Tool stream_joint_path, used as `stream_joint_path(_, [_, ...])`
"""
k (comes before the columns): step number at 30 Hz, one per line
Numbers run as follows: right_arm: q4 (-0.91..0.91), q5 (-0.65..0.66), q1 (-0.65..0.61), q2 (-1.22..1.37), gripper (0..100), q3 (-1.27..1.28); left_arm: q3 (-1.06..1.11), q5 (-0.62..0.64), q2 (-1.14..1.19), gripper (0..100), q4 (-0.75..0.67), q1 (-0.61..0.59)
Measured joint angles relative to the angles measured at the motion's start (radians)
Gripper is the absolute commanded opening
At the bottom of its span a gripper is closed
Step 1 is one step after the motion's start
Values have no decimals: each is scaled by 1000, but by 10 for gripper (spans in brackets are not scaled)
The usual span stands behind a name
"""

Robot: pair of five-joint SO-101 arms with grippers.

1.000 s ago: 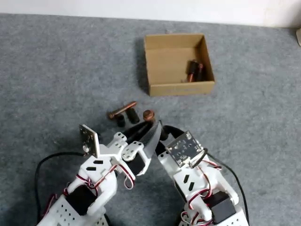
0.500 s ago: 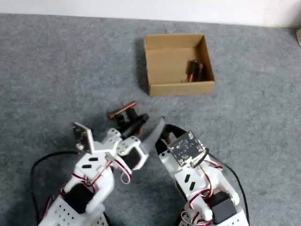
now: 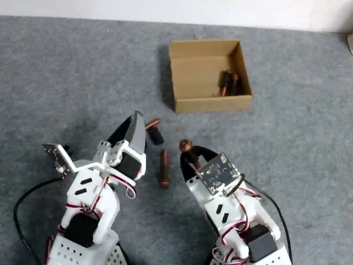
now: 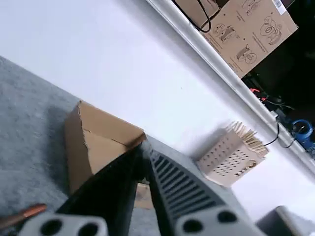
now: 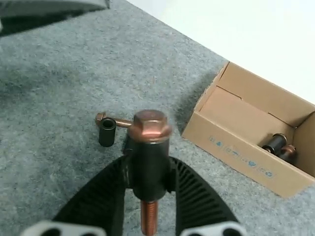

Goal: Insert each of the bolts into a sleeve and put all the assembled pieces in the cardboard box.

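A grey carpet-like mat [image 3: 66, 83] covers the table, and a white surface [image 3: 165, 10] runs along its far edge. In the left wrist view, a pale perforated block [image 4: 229, 157] stuffed with thin wooden sticks sits on the mat against this white surface, near a pale strip [image 4: 216, 56] that borders it. Past that strip there is a brown printed carton [image 4: 248, 29] with a looped black cable [image 4: 203, 14] just beside it, and a small blue object [image 4: 301, 129] lies in the dark space farther along.
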Motion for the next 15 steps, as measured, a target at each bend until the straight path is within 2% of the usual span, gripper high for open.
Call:
stream_joint_path(3, [0,0,3,0,5,0,68,-44,-2,7,-98,0])
stream_joint_path(7, [-51,3,77,8,5,0,117,-58,-12,7,-247,3])
stream_joint_path(11, [-135,41,137,141,5,-66,118,-58,2,7,-262,-2])
stream_joint_path(15, [-180,48,213,431,5,-273,118,-57,3,7,-262,-2])
